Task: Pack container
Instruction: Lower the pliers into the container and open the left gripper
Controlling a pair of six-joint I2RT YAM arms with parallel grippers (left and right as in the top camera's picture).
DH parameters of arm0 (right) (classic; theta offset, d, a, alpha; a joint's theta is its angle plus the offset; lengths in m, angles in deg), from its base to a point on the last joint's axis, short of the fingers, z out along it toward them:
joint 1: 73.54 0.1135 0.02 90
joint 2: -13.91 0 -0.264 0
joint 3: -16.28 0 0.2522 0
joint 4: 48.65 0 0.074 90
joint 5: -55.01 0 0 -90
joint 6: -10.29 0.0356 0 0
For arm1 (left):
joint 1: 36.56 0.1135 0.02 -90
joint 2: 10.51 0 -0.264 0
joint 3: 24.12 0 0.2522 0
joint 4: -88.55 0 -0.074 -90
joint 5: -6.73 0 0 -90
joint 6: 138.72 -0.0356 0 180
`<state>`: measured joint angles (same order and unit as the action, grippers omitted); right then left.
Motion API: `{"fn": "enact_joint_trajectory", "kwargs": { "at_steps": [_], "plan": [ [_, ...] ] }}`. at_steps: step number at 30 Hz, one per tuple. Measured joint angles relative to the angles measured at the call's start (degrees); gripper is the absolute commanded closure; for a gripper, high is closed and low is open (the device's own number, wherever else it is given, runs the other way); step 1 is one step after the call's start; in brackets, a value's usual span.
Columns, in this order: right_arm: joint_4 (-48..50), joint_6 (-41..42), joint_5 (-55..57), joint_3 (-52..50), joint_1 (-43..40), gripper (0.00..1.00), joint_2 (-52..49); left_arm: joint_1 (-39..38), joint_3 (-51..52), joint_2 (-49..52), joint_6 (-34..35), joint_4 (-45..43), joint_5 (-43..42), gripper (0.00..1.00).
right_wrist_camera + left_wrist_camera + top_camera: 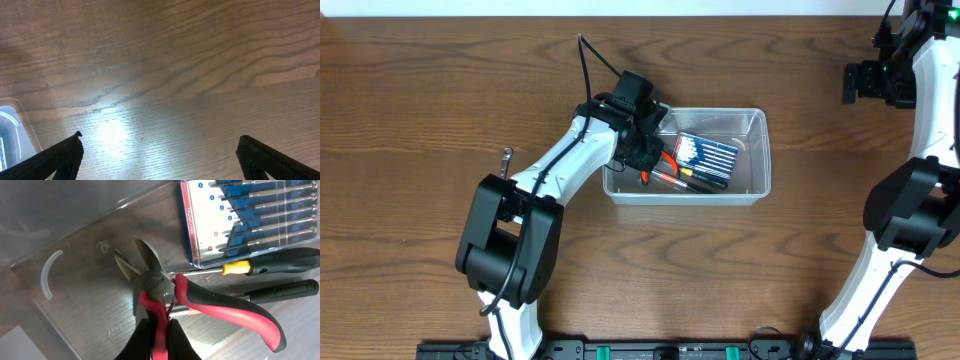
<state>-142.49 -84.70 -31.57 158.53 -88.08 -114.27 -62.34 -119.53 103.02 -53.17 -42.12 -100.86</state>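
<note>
The clear container (686, 197) sits mid-table. Inside it lie a blue-and-red screwdriver set case (707, 154), loose screwdrivers (698, 181) and red-handled cutting pliers (666, 161). My left gripper (643, 152) hangs over the container's left end. In the left wrist view the left gripper (159, 341) is shut on one red handle of the pliers (151, 280), whose jaws point at the container wall (75, 227). A yellow-collared screwdriver (238, 268) and the case (250, 215) lie beside them. My right gripper (869, 81) stands open at the far right, over bare wood.
A small metal piece (506, 155) lies on the table left of the left arm. In the right wrist view the open right gripper (160, 156) faces the wood, and a corner of the container (11, 131) shows at the left edge.
</note>
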Motion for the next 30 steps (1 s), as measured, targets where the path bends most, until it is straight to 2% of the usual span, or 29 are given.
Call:
{"fn": "enact_joint_trajectory", "kwargs": {
  "at_steps": [8,10,21,22,27,30],
  "plan": [
    [0.00,0.02,0.00,0.00,0.00,0.01,0.00,0.02,0.00,1.25,0.00,0.00,0.00,0.92],
    [0.00,0.02,0.00,0.00,0.00,0.01,0.00,0.02,0.00,1.25,-0.15,-0.02,0.00,0.83],
    [0.00,0.02,0.00,0.00,0.00,0.01,0.00,0.02,0.00,1.25,0.17,-0.02,0.02,0.84],
    [0.00,0.00,0.00,0.00,0.00,0.01,0.00,0.02,0.00,1.25,0.17,-0.02,0.02,0.79],
    [0.00,0.00,0.00,0.00,0.00,0.01,0.00,0.02,0.00,1.25,0.20,-0.02,0.00,0.78],
    [0.00,0.02,0.00,0.00,0.00,0.01,0.00,0.02,-0.09,1.22,0.09,0.00,0.02,0.60]
  ]
}}
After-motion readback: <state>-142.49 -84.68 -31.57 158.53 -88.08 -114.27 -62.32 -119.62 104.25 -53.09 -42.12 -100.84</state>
